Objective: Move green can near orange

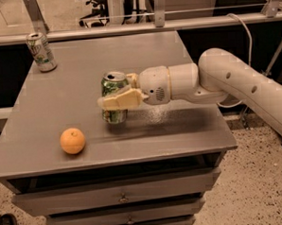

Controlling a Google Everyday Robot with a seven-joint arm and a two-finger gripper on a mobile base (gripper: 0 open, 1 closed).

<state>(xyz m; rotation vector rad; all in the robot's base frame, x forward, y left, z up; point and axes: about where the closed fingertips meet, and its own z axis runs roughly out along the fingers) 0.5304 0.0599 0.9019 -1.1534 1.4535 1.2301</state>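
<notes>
The green can point(113, 85) is a dark green soda can with a silver top, upright at the middle of the grey table point(81, 51). My gripper point(116, 94) reaches in from the right and is shut on the can, its pale fingers point(121, 100) across the can's side. The can looks held just above or at the tabletop; I cannot tell which. The orange point(72, 140) sits near the table's front left, a short way left and forward of the can.
A white and silver can with green print point(41, 52) stands at the table's back left corner. The table has drawers below its front edge point(121, 197). A railing runs behind the table. My white arm point(244, 85) stretches over the right side.
</notes>
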